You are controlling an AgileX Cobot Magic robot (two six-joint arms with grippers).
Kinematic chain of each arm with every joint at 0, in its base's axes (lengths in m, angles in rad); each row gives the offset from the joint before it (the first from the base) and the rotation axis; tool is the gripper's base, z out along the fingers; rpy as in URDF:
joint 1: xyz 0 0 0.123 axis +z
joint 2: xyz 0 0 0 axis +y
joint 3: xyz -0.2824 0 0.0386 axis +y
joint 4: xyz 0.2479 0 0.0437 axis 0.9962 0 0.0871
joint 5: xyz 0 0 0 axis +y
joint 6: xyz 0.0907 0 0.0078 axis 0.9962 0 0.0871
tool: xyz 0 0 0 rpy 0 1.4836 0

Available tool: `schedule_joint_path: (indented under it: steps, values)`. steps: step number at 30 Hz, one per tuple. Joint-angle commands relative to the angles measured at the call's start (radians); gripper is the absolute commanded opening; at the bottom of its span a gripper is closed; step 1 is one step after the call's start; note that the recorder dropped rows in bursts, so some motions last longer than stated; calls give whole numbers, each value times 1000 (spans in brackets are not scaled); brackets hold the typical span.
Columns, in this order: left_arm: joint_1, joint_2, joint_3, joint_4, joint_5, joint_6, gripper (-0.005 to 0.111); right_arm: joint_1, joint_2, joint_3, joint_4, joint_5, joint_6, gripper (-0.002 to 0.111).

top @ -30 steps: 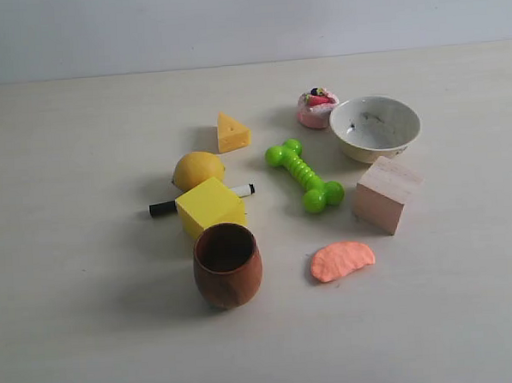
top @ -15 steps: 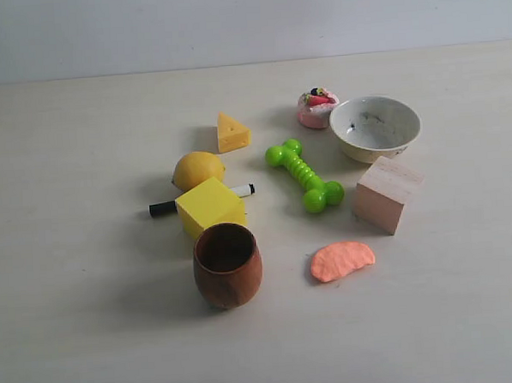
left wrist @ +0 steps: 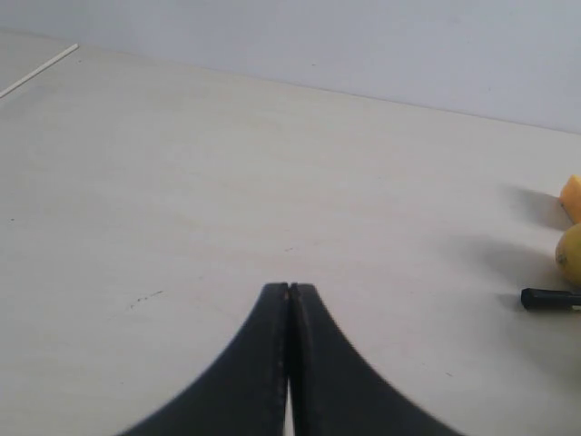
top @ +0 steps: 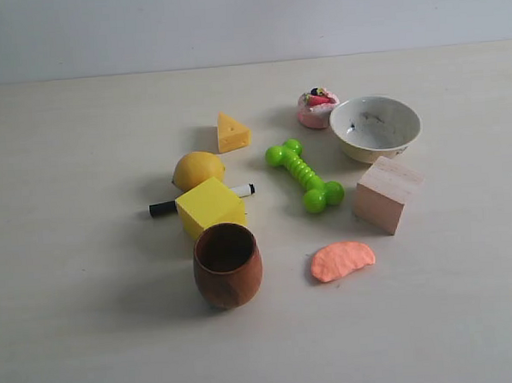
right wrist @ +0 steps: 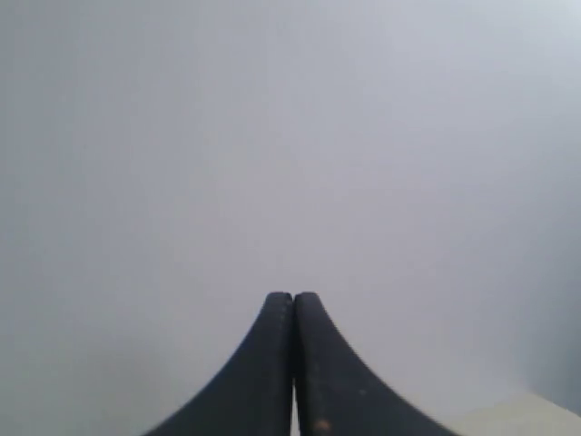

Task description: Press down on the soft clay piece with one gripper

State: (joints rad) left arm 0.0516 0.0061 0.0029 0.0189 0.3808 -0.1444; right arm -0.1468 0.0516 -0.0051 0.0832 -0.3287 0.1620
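The soft clay piece [top: 341, 260] is a flat salmon-orange half-moon lying on the table in front of the wooden block [top: 387, 193], seen only in the exterior view. Neither arm shows in that view. In the left wrist view my left gripper [left wrist: 289, 289] is shut with nothing in it, over bare tabletop far from the clay. My right gripper [right wrist: 292, 297] is also shut and empty, facing a plain grey wall; the clay is out of its view.
A brown wooden cup [top: 227, 265], yellow cube [top: 209, 206], black-and-white marker [top: 162, 207], lemon [top: 197, 170], cheese wedge [top: 232, 132], green dumbbell toy [top: 304, 175], white bowl [top: 375, 128] and pink cake toy [top: 317, 107] surround the clay. The marker's tip [left wrist: 550, 298] and the lemon [left wrist: 570, 255] edge the left wrist view.
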Motion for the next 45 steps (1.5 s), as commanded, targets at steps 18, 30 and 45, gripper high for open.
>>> schedule_joint_path:
  steps: [18, 30, 45]
  values:
    - [-6, -6, -3, 0, -16, -7, 0, -5, 373, -716, 303, 874, -440, 0]
    - [-6, -6, -3, 0, -16, -8, 0, -5, 444, -801, 573, 895, -597, 0]
    - [-6, -6, -3, 0, -16, -9, 0, -4, 768, -859, 561, 1269, -442, 0]
